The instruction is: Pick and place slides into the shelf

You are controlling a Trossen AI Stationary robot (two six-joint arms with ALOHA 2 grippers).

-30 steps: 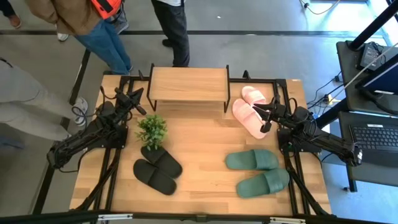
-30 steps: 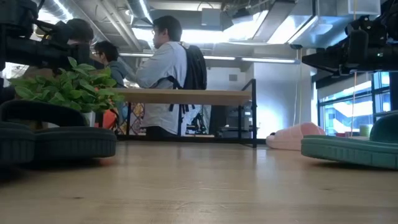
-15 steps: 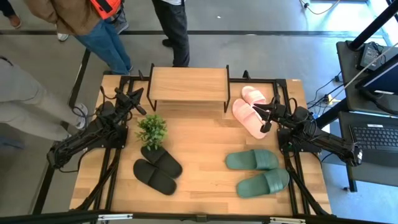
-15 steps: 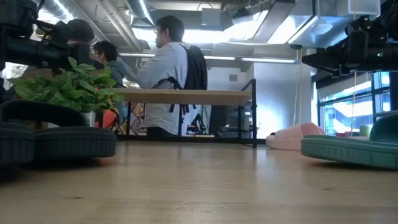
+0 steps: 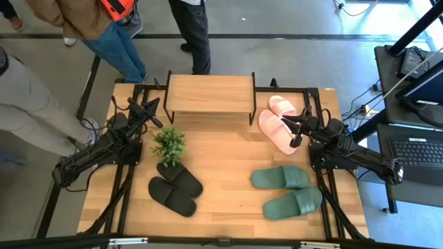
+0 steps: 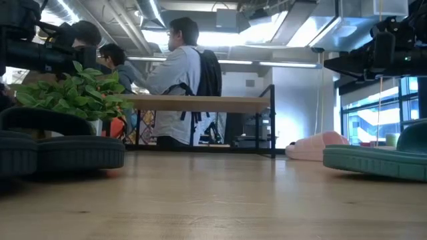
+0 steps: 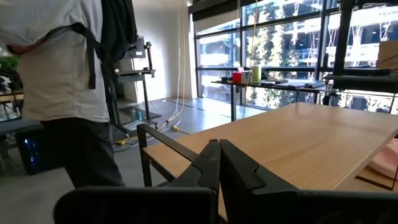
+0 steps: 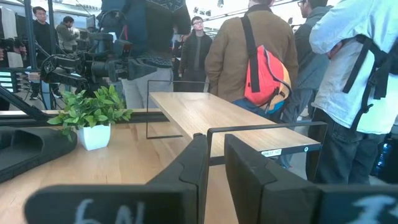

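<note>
**No slide yet on the shelf; both arms at rest over the last second**

The slides all lie on the tabletop (image 5: 228, 149). The pink pair (image 5: 278, 123) sits just beside the shelf's right end. The green pair (image 5: 286, 189) lies nearer the front on the right. The black pair (image 5: 175, 187) lies front left, its nearer slide touching or just under a small potted plant (image 5: 168, 144). The shelf (image 5: 210, 95) stands at the far edge of the tabletop, and its top board carries nothing.

Change: none found among the task's things. Across the last second the slides, the shelf and both arms hold the same positions; only a person at the left edge of the high view has shifted. In the inspector's judgement the task is at its start, or in a pause, with all six slides still to be placed.

The right gripper (image 5: 297, 131) hovers over the outer edge of the pink pair, its fingers (image 8: 193, 163) drawn near together with a narrow gap and nothing between them. The left gripper (image 5: 154, 113) hangs beside the shelf's left end, its fingers (image 7: 208, 165) clenched on nothing.

Views: the high view shows all three pairs. The low view shows open space under the shelf board and the pink slide resting flat. The wrist views show people standing behind the shelf.
</note>
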